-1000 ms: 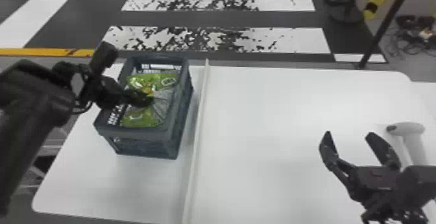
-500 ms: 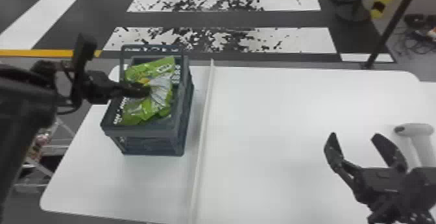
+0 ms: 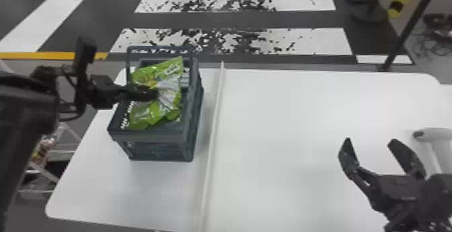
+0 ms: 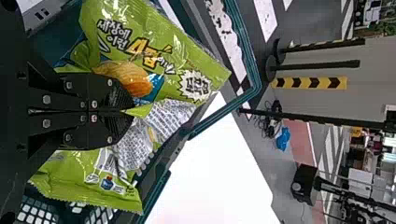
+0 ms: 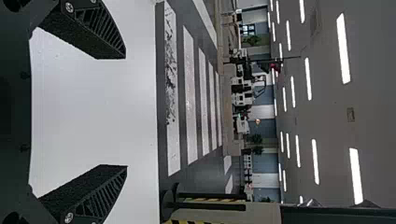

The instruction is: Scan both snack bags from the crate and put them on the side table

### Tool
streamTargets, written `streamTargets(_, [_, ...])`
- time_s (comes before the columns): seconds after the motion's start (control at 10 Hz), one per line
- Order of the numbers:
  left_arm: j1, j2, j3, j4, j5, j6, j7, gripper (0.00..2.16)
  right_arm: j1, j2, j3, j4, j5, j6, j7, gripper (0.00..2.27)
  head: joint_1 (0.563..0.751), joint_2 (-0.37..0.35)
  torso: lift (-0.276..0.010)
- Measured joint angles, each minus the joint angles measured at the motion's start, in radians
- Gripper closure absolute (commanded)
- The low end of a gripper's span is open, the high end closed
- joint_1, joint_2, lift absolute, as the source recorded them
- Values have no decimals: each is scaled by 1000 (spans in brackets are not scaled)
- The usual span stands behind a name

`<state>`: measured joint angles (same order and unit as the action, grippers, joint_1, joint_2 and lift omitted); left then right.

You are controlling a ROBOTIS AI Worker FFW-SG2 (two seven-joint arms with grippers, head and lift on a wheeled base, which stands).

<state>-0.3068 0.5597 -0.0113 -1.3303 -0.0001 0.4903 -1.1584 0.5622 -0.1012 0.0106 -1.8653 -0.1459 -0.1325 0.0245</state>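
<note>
table (image 3: 286, 130) below, left pincer (image 3: 155, 94) grips snack bag (image 3: 148, 113)

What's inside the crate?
Green snack packaging shows in the mouth of the crate, pinched by the left hand. It covers most of the crate's bottom, so I can't tell whether another bag lies underneath.

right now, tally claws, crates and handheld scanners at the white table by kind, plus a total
claws: 2, the left claw and the right claw
crates: 1, the dark crate
scanners: 1, the white scanner
total: 4
</note>
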Motion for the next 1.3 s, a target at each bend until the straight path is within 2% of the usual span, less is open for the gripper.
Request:
streamTargets(0.4, [10,-2,47,73,96,-62,-20,2132,1,1,2,0,0,0,0,90,695,120,-87])
streamTargets(0.7, [13,-15,72,165,178,-179,-38,2132,-1,2,5,1,0,0,0,90,695,123,-87])
streamTargets(0.9, [37,-26,100,169,223,-235,-56,2132,0,3,5,2,1,0,-9,90,695,117,-87])
streamTargets(1.3, [79,-47,170,149,346,-254,-77,2132,1,5,7,2,4,0,-9,90,695,121,-87])
